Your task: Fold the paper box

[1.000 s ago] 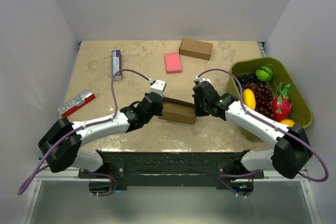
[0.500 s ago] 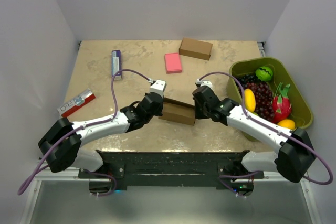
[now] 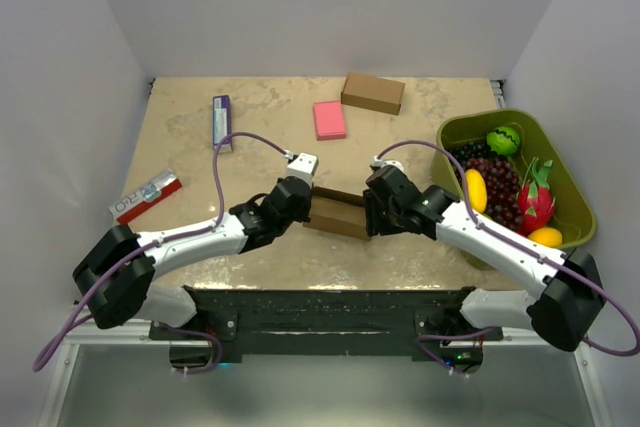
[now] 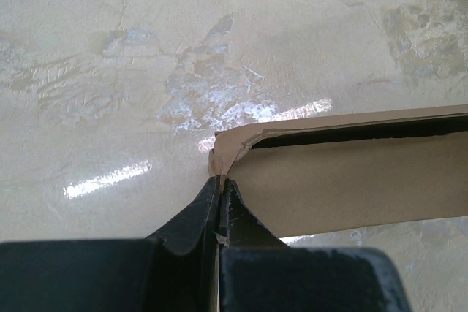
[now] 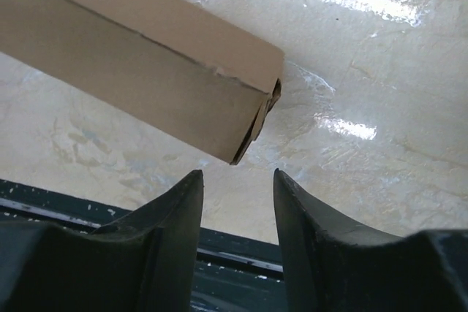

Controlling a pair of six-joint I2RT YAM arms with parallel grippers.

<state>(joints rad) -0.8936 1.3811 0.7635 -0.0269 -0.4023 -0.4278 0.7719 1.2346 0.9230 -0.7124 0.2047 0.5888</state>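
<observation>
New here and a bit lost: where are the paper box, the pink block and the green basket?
paper box (image 3: pixel 338 215), top view, upper face.
pink block (image 3: pixel 329 119), top view, centre.
green basket (image 3: pixel 558 162), top view, right wall.

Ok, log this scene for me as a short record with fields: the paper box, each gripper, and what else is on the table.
paper box: brown carton lying on the table between the two arms
left gripper: shut, pinching a cardboard flap at the box's left end
right gripper: open, at the box's right end, box not between its fingers
far side: second brown box, pink block
right side: green basket with fruit
left side: purple pack, red-and-silver packet
</observation>
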